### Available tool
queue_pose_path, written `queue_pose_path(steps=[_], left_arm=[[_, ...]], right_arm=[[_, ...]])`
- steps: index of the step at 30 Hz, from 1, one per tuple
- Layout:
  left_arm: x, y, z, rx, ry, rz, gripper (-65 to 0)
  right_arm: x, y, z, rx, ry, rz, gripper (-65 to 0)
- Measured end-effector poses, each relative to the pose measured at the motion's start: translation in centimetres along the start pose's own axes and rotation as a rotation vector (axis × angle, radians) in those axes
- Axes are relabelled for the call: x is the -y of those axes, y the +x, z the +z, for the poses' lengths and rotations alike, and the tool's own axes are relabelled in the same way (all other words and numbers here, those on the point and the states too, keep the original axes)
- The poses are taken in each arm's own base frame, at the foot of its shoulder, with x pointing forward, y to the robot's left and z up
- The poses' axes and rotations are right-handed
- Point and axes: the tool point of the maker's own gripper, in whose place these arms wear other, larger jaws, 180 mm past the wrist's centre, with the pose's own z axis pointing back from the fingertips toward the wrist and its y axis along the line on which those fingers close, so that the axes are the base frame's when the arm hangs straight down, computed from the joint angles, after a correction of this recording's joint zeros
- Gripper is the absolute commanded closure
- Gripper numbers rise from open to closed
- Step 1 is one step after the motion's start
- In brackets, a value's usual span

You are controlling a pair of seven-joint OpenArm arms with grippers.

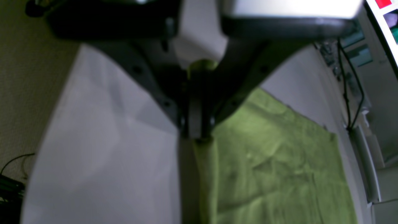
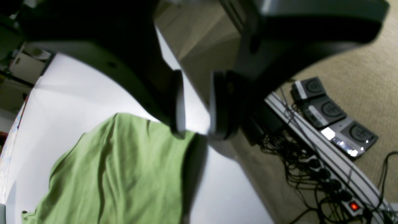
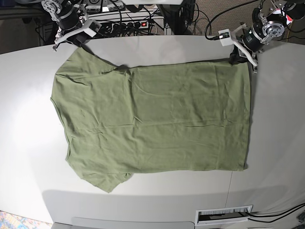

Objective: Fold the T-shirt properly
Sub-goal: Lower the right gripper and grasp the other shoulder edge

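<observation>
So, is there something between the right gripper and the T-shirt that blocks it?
Nothing visible. The right gripper is open just above the T-shirt at its sleeve corner, with only bare white table around.

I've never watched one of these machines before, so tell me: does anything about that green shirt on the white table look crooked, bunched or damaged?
Nothing looks damaged. The sage-green cotton T-shirt lies spread nearly flat on the white table, only lightly wrinkled. One sleeve near the front edge is slightly crumpled. The left gripper has its jaws pinched on a shirt corner; the right gripper is open at another.
</observation>
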Motion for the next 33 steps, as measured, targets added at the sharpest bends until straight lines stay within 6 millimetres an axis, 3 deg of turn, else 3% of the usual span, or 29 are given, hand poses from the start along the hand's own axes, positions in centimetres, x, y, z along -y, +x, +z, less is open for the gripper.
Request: queue_pose_path(steps=[11,15,22,33], left_arm=[[0.0,0.0,0.0,0.0,-0.001,0.002,0.0],[0.0,0.0,0.0,0.0,-0.001,0.004,0.0],[0.1,0.0,0.0,0.002,-0.005,0.02,0.0],[0.1,0.3,-0.1,0.008,0.0,0.031,0.0]], right_arm=[[0.0,-0.4,0.1,-0.036,-0.005,-0.002,-15.6],[0.4,-0.3,0.1,-0.04,-0.021,-0.001,-29.1],[1.0,-0.3,0.9,-0.1,-0.008,-0.061,-29.1],[1.8,0.3,0.6,-0.078,-0.026,-0.069,-29.1]])
